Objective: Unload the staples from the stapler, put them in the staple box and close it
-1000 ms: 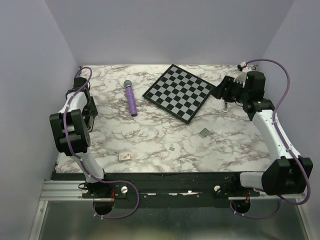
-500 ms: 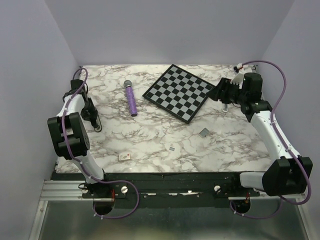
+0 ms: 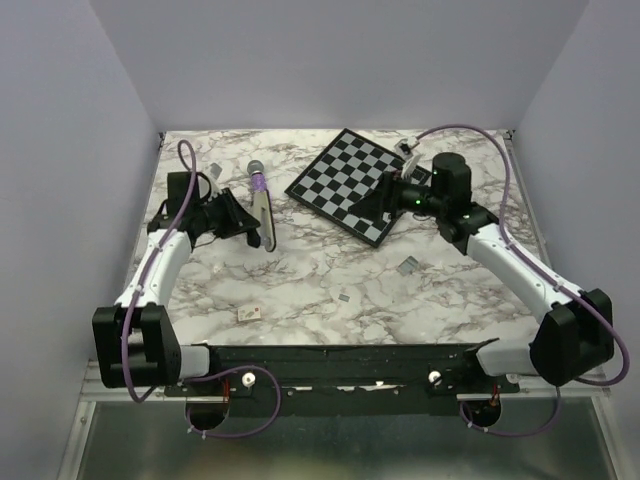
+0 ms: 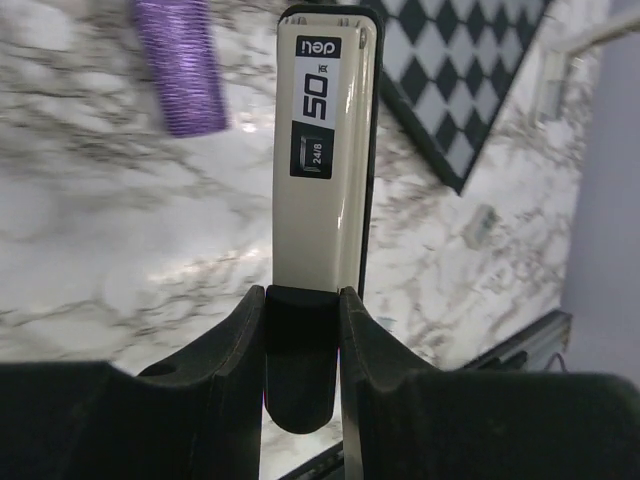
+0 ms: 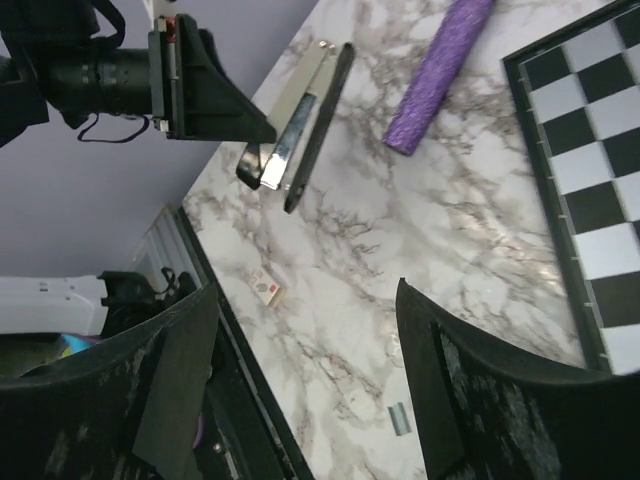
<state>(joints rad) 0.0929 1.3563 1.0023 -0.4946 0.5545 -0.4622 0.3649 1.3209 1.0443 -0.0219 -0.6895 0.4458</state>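
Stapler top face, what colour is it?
Pale cream-tan with black printed labels, over a black base; the stapler shows best in the left wrist view.

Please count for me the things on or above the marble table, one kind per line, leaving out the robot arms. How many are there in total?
stapler: 1
purple cylinder: 1
chessboard: 1
small grey pieces: 2
small pale box: 1
small white item: 1
Total: 7
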